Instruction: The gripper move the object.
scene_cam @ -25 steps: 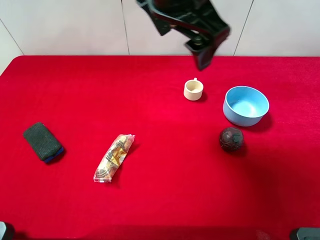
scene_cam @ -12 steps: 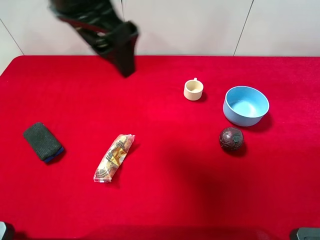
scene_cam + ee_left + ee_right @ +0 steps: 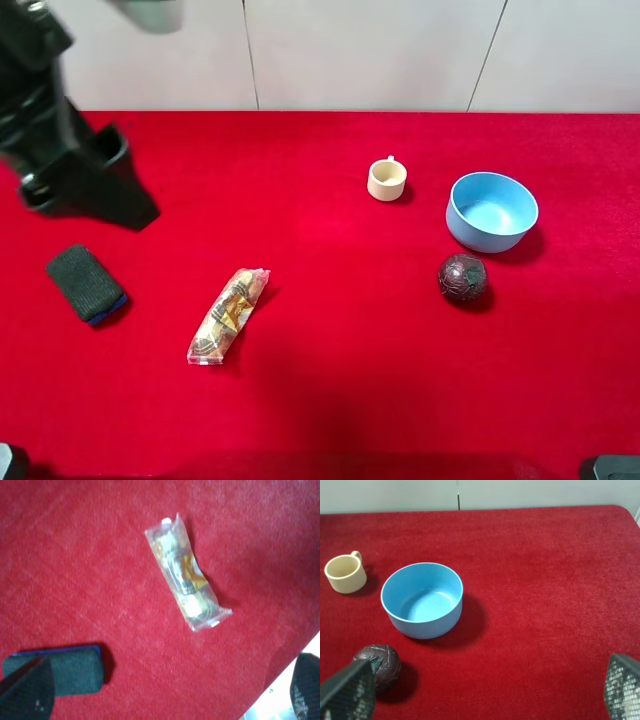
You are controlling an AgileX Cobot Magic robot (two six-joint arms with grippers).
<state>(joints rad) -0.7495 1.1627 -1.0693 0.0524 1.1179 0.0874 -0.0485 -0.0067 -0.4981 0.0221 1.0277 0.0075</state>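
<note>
Ball (image 3: pixel 462 278) round, no long axis; nr blue bowl (image 3: pixel 492 211); untouched.

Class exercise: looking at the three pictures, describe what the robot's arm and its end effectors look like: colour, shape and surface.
The arm in the high view is bulky, angular and black to dark grey, motion-blurred. The left end effector shows two dark fingers at the frame's corners, with finely speckled pads. The right end effector has black fingers faced with a pale mesh-like grid texture. No cables or markings are visible.
</note>
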